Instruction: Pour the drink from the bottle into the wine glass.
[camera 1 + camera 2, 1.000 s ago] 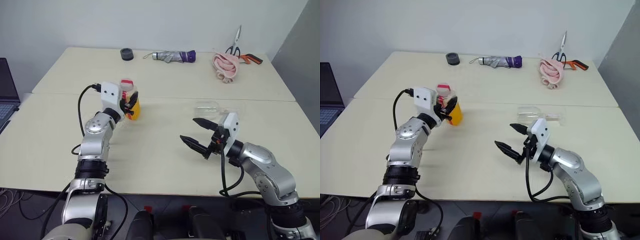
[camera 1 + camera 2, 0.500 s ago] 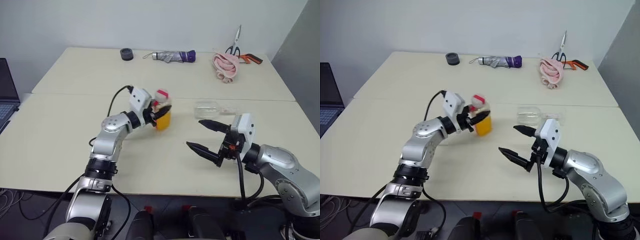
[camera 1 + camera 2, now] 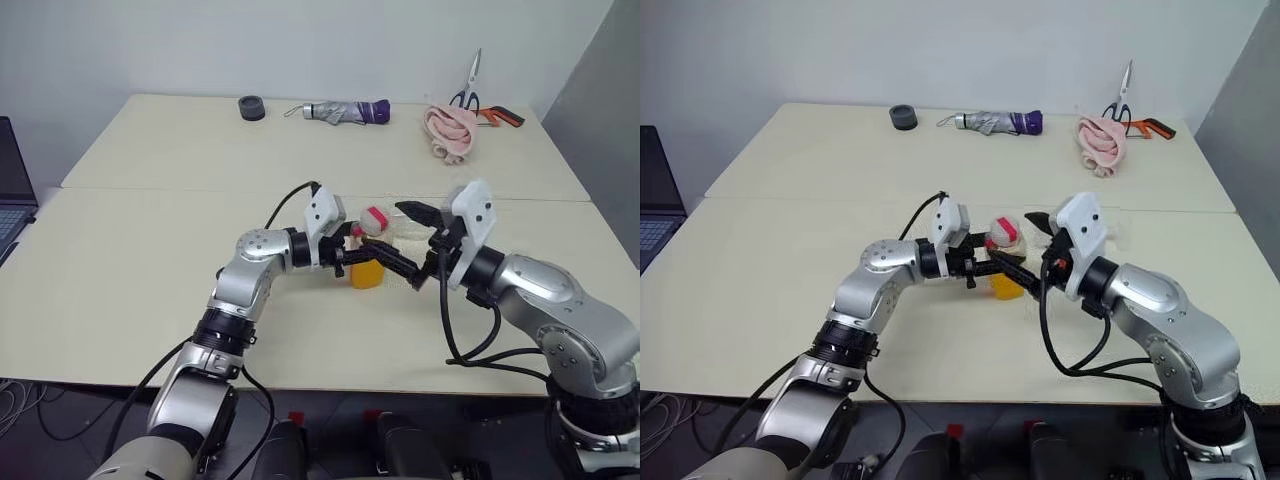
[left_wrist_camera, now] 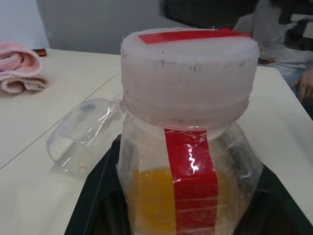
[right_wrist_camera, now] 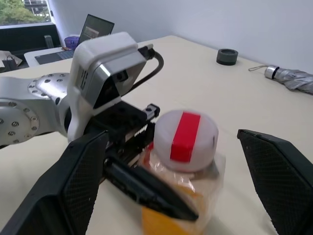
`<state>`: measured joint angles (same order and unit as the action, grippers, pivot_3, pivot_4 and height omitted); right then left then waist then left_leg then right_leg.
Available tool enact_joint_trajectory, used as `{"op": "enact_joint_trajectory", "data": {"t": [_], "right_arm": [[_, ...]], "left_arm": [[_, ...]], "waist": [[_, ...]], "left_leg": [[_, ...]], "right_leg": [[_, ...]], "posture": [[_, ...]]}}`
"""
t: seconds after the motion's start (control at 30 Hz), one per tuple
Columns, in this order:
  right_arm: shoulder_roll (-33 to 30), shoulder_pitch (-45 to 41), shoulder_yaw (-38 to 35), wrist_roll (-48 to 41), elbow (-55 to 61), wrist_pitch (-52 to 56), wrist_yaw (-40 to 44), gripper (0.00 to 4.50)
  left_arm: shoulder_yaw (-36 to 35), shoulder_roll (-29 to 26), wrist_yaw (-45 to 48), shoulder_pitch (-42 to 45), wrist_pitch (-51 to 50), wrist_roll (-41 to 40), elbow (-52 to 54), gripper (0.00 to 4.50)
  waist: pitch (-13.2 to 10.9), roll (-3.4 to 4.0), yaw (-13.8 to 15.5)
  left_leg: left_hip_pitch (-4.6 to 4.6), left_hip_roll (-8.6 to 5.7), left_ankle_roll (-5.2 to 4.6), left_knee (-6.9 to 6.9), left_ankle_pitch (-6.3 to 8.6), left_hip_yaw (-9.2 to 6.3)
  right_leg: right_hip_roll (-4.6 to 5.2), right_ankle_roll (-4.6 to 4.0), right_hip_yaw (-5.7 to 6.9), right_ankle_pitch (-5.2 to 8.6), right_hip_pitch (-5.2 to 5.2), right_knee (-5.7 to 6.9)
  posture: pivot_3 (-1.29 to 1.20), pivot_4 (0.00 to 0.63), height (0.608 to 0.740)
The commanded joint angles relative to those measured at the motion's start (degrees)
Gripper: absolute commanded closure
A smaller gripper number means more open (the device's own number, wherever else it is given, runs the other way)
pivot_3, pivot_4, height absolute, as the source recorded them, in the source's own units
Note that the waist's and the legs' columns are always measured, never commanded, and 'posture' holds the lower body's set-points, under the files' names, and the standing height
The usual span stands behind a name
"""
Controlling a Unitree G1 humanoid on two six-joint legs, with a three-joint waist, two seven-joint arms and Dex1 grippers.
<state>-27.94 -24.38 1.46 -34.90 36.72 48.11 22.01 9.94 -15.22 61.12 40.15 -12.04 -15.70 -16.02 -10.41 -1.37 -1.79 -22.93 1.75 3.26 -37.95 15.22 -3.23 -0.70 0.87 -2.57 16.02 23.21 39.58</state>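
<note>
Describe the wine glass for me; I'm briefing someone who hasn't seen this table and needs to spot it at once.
On the near half of the cream table, look just beyond the bottle held by the left gripper. The wine glass lies there on its side, clear and empty, unlike the capped bottle with its red strip and orange drink.

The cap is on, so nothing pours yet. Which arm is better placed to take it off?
The right. Its gripper has open jaws flanking the cap, while the left gripper is shut on the bottle.
</note>
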Motion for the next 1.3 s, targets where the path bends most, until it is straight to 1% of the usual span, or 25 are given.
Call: {"op": "enact_joint_trajectory", "data": {"t": [0.03,0.27,0.47,0.53,0.6,0.7,0.77,0.87,0.93,1.03,1.13,1.27,1.3], "right_arm": [[1.22,-2.10,0.73,0.91,0.44,-0.13,-1.34,0.00],[3.07,-3.73,3.21,3.84,-1.64,-0.70,-2.24,0.00],[3.25,-3.82,4.30,5.90,-2.42,-1.41,-1.36,0.00],[3.73,-3.69,4.20,6.09,-2.50,-1.73,-1.23,0.38],[4.42,-3.51,3.93,6.04,-2.48,-2.02,-1.15,0.87],[4.98,-3.09,3.91,6.18,-2.56,-2.48,-0.65,2.01],[5.08,-2.64,4.08,6.14,-2.62,-2.89,-0.05,2.64],[4.76,-2.07,4.56,5.99,-2.95,-3.88,1.51,2.65],[4.04,-2.06,4.96,5.00,-4.19,-6.40,5.79,2.65],[0.56,-3.87,5.78,4.77,-10.10,-11.23,16.43,2.65],[-3.05,-7.64,6.65,4.92,-16.81,-15.19,27.14,2.65],[-9.28,-14.98,9.60,9.69,-29.72,-23.44,42.23,2.65],[-10.21,-16.63,9.21,8.85,-32.10,-22.83,44.60,2.65]], "left_arm": [[0.19,0.61,0.81,1.27,1.96,-0.30,1.37,2.62],[0.18,0.76,1.34,1.31,2.69,0.15,0.75,2.62],[0.29,0.77,1.22,1.29,2.97,0.18,0.65,2.62],[0.34,0.73,1.18,1.25,3.01,0.18,0.67,2.62],[0.38,0.72,1.08,1.15,2.99,0.21,0.81,2.62],[0.37,0.64,1.01,1.06,2.90,0.19,0.98,2.62],[0.31,0.53,1.02,1.04,2.80,0.13,1.12,2.62],[0.22,0.33,1.10,1.04,2.48,-0.05,1.58,2.62],[0.09,0.15,1.56,1.21,1.91,-0.56,2.16,2.63],[0.04,-0.58,3.64,1.64,0.76,-1.73,3.48,2.63],[-0.25,-1.69,6.32,2.19,-0.87,-3.30,5.17,2.63],[-0.51,-3.67,9.57,3.65,-0.72,-3.48,5.90,2.63],[-0.60,-4.01,9.91,3.97,-0.29,-3.12,5.36,2.63]], "waist": [[0.00,0.00,-0.04],[0.00,0.00,0.00],[0.00,0.01,-0.01],[0.00,0.01,-0.01],[0.00,0.01,-0.02],[0.00,0.01,-0.01],[0.00,0.01,-0.01],[0.00,0.01,-0.01],[0.00,0.01,-0.01],[-0.01,0.01,-0.03],[-0.03,0.05,-0.15],[-0.12,0.17,-0.12],[-0.16,0.20,-0.11]], "left_leg": [[0.00,0.00,0.00,0.00,0.00,0.01],[-0.01,0.00,0.00,0.00,0.00,0.01],[-0.01,0.00,0.00,0.01,0.00,0.01],[-0.02,0.00,0.00,0.00,0.00,0.01],[-0.01,0.00,0.00,0.01,0.00,0.00],[-0.01,0.00,0.00,0.01,0.00,0.00],[-0.01,0.00,0.00,0.01,0.00,0.00],[-0.01,0.00,-0.01,0.01,0.00,0.01],[-0.01,0.00,-0.01,0.01,0.00,0.01],[0.00,0.00,-0.01,0.01,0.00,0.02],[0.02,0.00,-0.01,0.01,0.00,0.04],[0.02,0.02,-0.02,0.02,0.00,0.04],[0.02,0.02,-0.02,0.00,0.00,0.05]], "right_leg": [[0.00,0.00,-0.01,0.00,0.00,0.00],[0.00,0.00,0.00,0.00,0.00,-0.02],[0.00,0.00,-0.01,0.00,0.01,-0.02],[0.00,0.00,0.00,0.00,0.01,-0.03],[0.00,0.00,0.00,0.00,0.01,-0.02],[0.00,0.00,0.00,0.00,0.01,-0.03],[0.01,0.00,0.00,0.00,0.01,-0.03],[0.00,0.00,0.00,0.00,0.01,-0.03],[0.01,0.00,-0.01,0.00,0.01,-0.03],[0.00,0.00,-0.01,0.00,0.01,-0.04],[-0.01,0.00,-0.02,0.00,0.01,-0.04],[-0.04,0.00,-0.01,0.00,0.01,-0.06],[-0.04,0.00,-0.01,0.00,0.01,-0.06]], "posture": [[0.00,0.150,0.740],[0.00,0.150,0.740],[0.00,0.150,0.740],[0.00,0.150,0.740],[0.00,0.150,0.740],[0.00,0.150,0.740],[0.00,0.150,0.740],[0.00,0.150,0.740],[0.00,0.150,0.740],[0.00,0.150,0.740],[0.00,0.150,0.740],[0.00,0.150,0.740],[0.00,0.150,0.740]]}}
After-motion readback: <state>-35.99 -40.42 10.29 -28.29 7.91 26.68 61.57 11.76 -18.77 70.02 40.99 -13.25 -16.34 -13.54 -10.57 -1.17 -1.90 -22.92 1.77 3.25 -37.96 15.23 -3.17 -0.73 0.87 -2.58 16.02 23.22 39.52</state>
